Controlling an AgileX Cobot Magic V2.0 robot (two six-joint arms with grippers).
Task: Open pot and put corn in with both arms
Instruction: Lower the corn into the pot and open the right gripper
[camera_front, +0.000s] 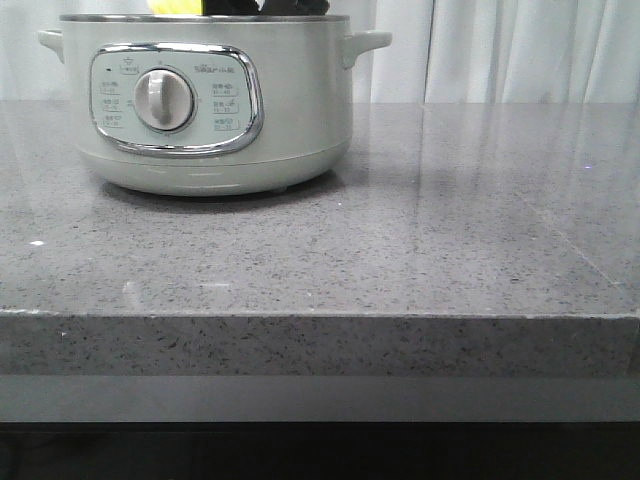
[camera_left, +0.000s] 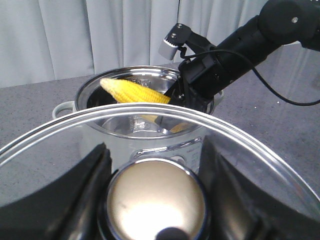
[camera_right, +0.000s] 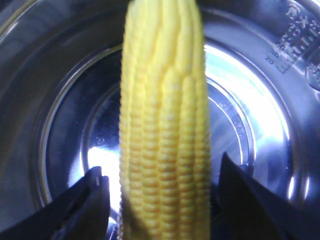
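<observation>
Corn (camera_front: 180, 6) barely shows above the pot (camera_front: 200, 110) rim.

The black right gripper (camera_left: 172, 100) angles downward, fingers opening around the bright yellow corn cob (camera_left: 132, 92); the left gripper (camera_left: 155, 165) grips the round glass lid's knob (camera_left: 156, 200).

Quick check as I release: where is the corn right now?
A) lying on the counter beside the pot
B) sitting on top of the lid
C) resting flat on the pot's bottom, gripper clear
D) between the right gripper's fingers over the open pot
D: the corn sits between the fingers of the right gripper above the open pot, whose bare steel bottom shows behind it, while the left gripper holds the lid aside.
</observation>
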